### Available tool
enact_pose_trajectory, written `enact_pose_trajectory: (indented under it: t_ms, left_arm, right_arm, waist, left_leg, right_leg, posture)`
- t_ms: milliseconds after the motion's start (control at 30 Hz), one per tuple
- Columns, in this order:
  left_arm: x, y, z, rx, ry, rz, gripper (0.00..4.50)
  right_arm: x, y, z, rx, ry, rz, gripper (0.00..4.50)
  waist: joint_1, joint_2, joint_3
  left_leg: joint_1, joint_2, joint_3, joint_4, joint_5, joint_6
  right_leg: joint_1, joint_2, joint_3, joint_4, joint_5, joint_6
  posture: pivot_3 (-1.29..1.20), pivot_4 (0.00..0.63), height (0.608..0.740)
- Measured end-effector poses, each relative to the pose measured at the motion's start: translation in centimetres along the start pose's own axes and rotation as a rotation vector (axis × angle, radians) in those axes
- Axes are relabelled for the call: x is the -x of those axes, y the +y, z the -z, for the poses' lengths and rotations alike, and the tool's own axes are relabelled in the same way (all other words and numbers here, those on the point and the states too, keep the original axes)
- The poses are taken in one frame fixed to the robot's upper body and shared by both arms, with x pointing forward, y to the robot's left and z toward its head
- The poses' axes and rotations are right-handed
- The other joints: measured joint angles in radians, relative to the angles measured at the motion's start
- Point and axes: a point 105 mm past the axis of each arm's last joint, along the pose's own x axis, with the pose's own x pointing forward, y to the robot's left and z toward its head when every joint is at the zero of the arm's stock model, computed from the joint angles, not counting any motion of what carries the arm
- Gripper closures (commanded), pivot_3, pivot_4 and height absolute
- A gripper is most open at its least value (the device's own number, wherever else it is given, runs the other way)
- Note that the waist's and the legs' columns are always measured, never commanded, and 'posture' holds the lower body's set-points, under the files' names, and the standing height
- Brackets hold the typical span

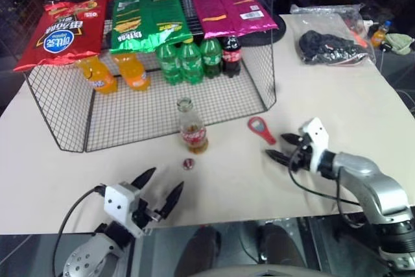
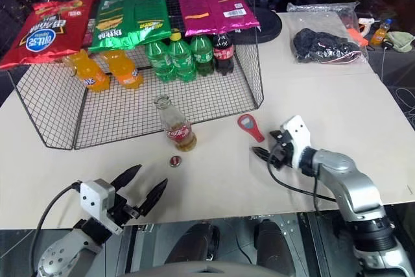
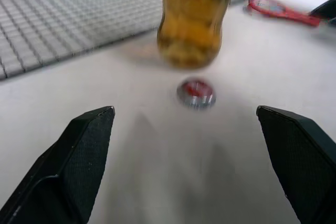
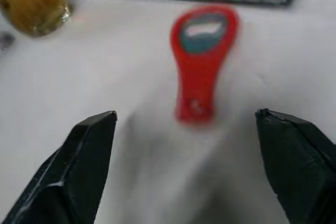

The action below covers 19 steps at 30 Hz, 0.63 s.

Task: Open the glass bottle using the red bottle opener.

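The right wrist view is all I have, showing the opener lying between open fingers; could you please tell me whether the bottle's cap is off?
Observer: Yes. The glass bottle stands upright with an open mouth.
Operator: Where is the cap?
Observer: The bottle cap lies on the table just in front of the bottle.
Operator: And the left gripper?
Observer: The left gripper is open near the table's front edge, holding nothing.
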Motion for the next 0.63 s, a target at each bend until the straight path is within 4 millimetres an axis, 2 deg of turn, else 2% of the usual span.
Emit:
enact_pose_trajectory:
  t_ms: [200, 400, 633]
  left_arm:
    - [1.6, 2.5, -0.5, -0.078, 0.058, -0.055, 0.00]
    - [3.0, 4.5, -0.6, -0.077, 0.087, -0.064, 0.00]
    - [3.4, 7.1, -0.5, -0.087, 0.100, -0.074, 0.00]
  right_arm:
    - [4.2, -1.5, 2.1, 0.083, 0.010, 0.015, 0.15]
    - [6.8, -2.6, 3.4, 0.124, -0.002, 0.014, 0.15]
    - [8.0, -1.4, 2.3, 0.109, -0.158, -0.082, 0.15]
  waist:
    - [-0.001, 0.000, 0.000]
    - [-0.002, -0.001, 0.001]
    - [-0.002, -0.001, 0.001]
  left_leg:
    - [0.002, 0.001, 0.000, 0.000, 0.000, 0.000]
    - [0.012, 0.002, 0.003, -0.002, -0.001, 0.001]
    - [0.017, 0.003, 0.004, -0.003, -0.001, 0.002]
  right_leg:
    - [0.002, 0.001, 0.000, 0.000, 0.000, 0.000]
    - [0.010, 0.002, 0.002, -0.001, 0.000, 0.000]
    - [0.014, 0.002, 0.002, -0.002, 0.000, 0.000]
  posture:
    - [0.00, 0.150, 0.740]
    - [0.00, 0.150, 0.740]
    - [0.00, 0.150, 0.740]
